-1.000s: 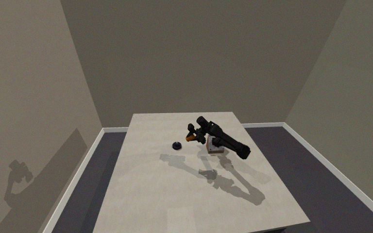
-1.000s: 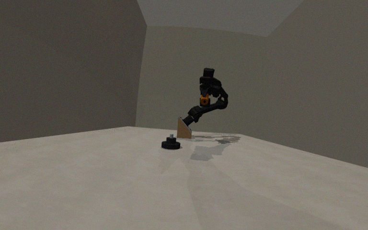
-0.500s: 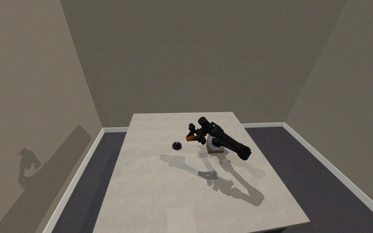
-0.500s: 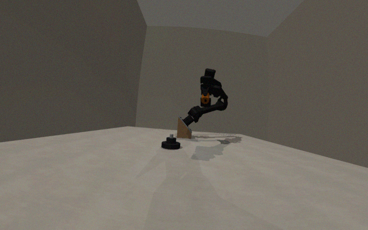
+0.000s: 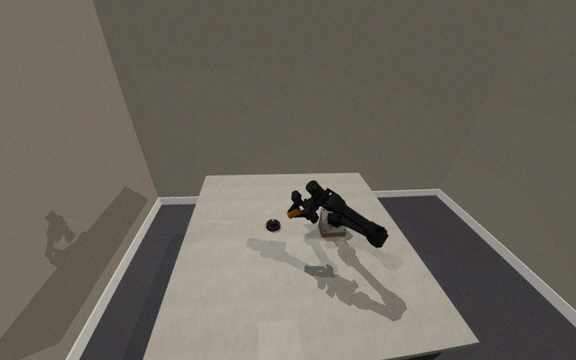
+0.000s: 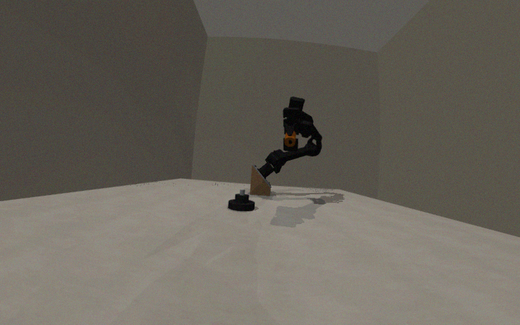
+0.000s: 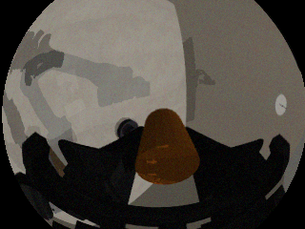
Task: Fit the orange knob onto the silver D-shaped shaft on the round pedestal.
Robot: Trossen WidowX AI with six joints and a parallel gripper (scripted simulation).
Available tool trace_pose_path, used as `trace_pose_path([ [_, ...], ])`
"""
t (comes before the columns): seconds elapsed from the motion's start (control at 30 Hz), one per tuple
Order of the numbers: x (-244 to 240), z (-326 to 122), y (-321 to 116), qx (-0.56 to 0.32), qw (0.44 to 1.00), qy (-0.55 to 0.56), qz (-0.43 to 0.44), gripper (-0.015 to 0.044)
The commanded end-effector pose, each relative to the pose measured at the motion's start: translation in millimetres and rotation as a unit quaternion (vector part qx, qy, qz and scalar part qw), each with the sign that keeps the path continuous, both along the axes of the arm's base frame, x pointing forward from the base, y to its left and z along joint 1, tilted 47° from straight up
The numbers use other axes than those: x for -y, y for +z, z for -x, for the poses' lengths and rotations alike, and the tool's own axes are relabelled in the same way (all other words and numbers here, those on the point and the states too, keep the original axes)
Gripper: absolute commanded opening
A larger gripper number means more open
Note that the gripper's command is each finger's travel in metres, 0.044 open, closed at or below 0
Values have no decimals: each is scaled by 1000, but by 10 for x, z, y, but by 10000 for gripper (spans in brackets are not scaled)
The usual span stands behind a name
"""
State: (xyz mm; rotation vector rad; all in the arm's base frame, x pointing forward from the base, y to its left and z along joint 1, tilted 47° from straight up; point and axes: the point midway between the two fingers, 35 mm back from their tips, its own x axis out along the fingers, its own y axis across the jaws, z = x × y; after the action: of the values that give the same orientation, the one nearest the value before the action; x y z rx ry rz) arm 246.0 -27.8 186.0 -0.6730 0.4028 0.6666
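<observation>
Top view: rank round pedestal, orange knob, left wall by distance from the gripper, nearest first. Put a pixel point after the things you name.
1. Orange knob (image 5: 293, 213) (image 6: 290, 141) (image 7: 167, 148): between the gripper's (image 5: 293, 208) (image 7: 167, 153) fingers.
2. Round pedestal (image 5: 273, 226) (image 6: 241, 205) (image 7: 127, 129): image-left of the knob.
3. Left wall (image 5: 63, 106): beyond the table's left edge.

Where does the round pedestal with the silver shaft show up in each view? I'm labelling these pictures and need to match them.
Top: round pedestal, just left of picture centre, below mid-height.
Exterior: below centre, slightly left.
Wrist: left of centre, partly hidden.
Shared landmark: the orange knob, gripped in the claw.
</observation>
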Motion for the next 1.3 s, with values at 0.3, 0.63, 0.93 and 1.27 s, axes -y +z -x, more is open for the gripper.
trace_pose_path([
  [0.3,-35,-4,32,-1,1000,8,-2,0],
  [0.63,-165,-44,-75,-60,995,72,-13,0],
  [0.93,-285,-86,-190,-118,984,133,-23,0],
  [1.27,-420,-133,-321,-180,963,199,-35,0],
])
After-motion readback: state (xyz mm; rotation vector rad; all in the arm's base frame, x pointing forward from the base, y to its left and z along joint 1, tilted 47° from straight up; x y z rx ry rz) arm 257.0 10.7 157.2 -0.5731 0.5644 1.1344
